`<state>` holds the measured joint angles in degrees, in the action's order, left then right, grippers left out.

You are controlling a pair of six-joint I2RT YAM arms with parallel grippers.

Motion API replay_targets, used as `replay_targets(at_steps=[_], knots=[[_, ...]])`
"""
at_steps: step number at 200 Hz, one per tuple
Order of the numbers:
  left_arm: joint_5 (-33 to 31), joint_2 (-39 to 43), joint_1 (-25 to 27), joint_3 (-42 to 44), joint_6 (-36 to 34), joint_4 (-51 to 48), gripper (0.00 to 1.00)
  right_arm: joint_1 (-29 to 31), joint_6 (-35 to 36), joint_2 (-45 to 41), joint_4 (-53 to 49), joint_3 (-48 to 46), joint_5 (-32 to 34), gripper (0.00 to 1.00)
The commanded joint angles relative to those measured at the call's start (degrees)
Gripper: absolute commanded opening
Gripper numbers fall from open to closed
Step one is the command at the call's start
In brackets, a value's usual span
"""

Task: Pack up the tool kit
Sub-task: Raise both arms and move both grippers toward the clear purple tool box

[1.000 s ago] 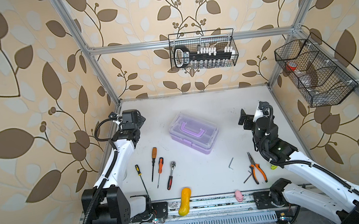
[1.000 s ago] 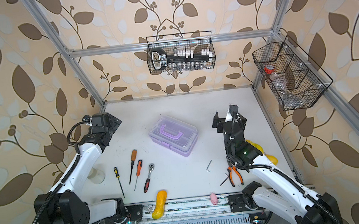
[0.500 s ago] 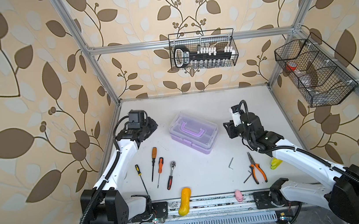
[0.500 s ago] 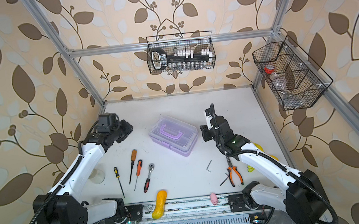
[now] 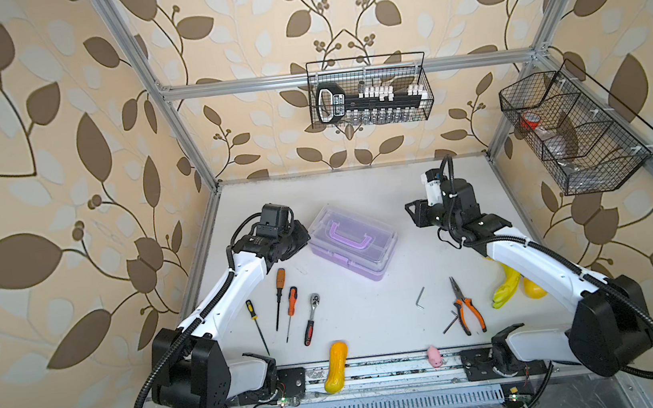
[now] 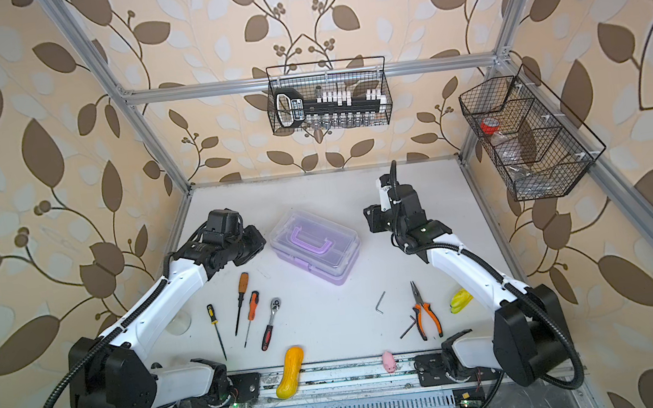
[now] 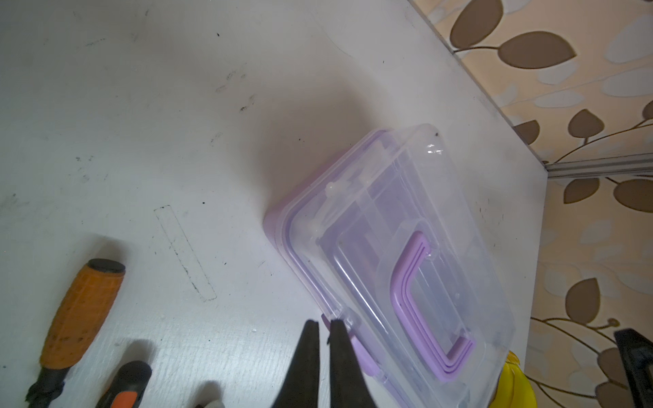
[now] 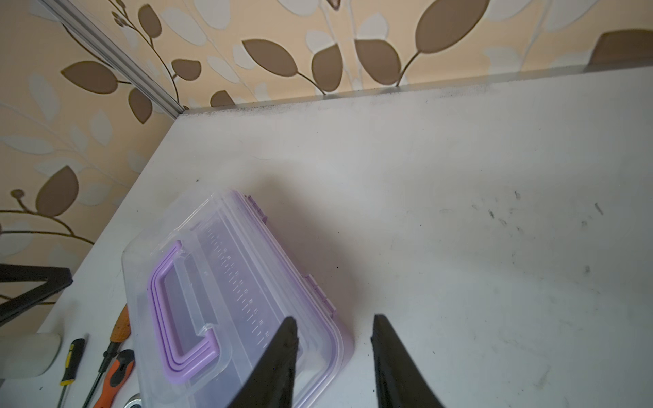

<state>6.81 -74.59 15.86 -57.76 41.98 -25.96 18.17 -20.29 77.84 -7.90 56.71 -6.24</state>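
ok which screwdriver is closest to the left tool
The brown-orange-handled screwdriver, right beside the left tool; the orange-and-black one and the yellow-and-black one lie farther off.

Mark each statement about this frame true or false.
1. The tool kit is closed. True.
2. The left claw is wide open. False: its jaws are almost together.
3. The right claw holds the pliers. False: it is empty; the pliers lie on the table.
4. Three screwdrivers lie left of the ratchet in a top view. True.
5. The socket set is inside the tool kit. False: it sits in a wire basket on the back wall.
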Motion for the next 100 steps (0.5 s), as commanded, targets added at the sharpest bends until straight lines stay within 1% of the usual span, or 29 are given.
replay_targets(at_steps=[1,20,31,59,84,100], knots=[[-1.7,0.0,1.1,0.5,1.1,-0.6,0.10,0.0,-0.2,4.5,-5.1,5.2,-7.1,0.45],[-2.7,0.2,1.8,1.5,1.3,-1.5,0.09,0.5,1.1,7.7,-6.9,7.8,-8.3,0.53],[-3.4,0.1,2.0,2.5,1.6,-1.4,0.09,0.9,1.1,8.8,-6.7,8.1,-9.0,0.56],[-3.0,-2.5,2.1,3.0,1.9,-0.5,0.06,2.2,0.6,10.9,-5.5,8.1,-9.9,0.58],[-3.3,-5.2,2.2,1.1,1.3,0.5,0.04,3.0,0.7,11.3,-5.2,7.4,-10.4,0.58],[-3.9,-6.9,2.2,-0.4,1.2,1.9,0.04,3.0,0.2,10.7,-4.8,5.9,-10.3,0.61]])
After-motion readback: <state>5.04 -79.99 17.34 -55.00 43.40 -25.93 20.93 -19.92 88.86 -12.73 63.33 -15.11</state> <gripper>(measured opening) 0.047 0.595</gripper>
